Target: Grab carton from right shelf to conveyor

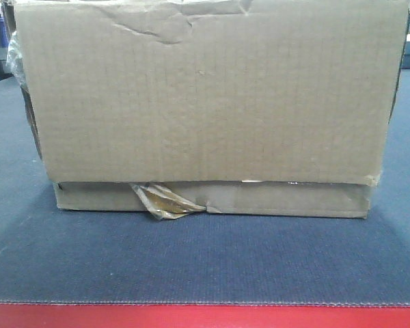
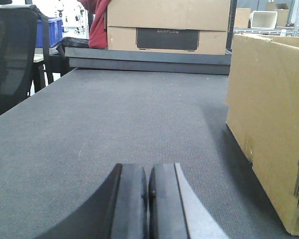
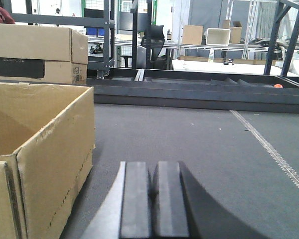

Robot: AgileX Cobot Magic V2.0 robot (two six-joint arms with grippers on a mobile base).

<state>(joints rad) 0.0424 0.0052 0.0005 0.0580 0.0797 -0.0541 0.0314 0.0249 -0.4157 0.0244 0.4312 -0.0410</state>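
Observation:
The brown carton (image 1: 205, 102) stands on the dark blue-grey conveyor belt (image 1: 205, 260), filling the front view; a crumpled tape scrap (image 1: 162, 200) hangs at its bottom strip. The belt's red frame (image 1: 205, 317) runs along the bottom edge. My left gripper (image 2: 148, 172) is shut and empty just above the belt, the carton (image 2: 269, 124) to its right and apart from it. Shut and empty too, my right gripper (image 3: 153, 169) hovers over the belt (image 3: 214, 149) with the open-topped carton (image 3: 40, 149) to its left, not touching. A shelf is in view in the background.
Another cardboard box (image 2: 168, 26) with a dark label sits beyond the belt's far end, also seen as the labelled box (image 3: 37, 54). A black mesh chair (image 2: 12, 55) stands left of the belt. Blue bins (image 2: 50, 31), metal racks (image 3: 107, 35) and tables fill the background.

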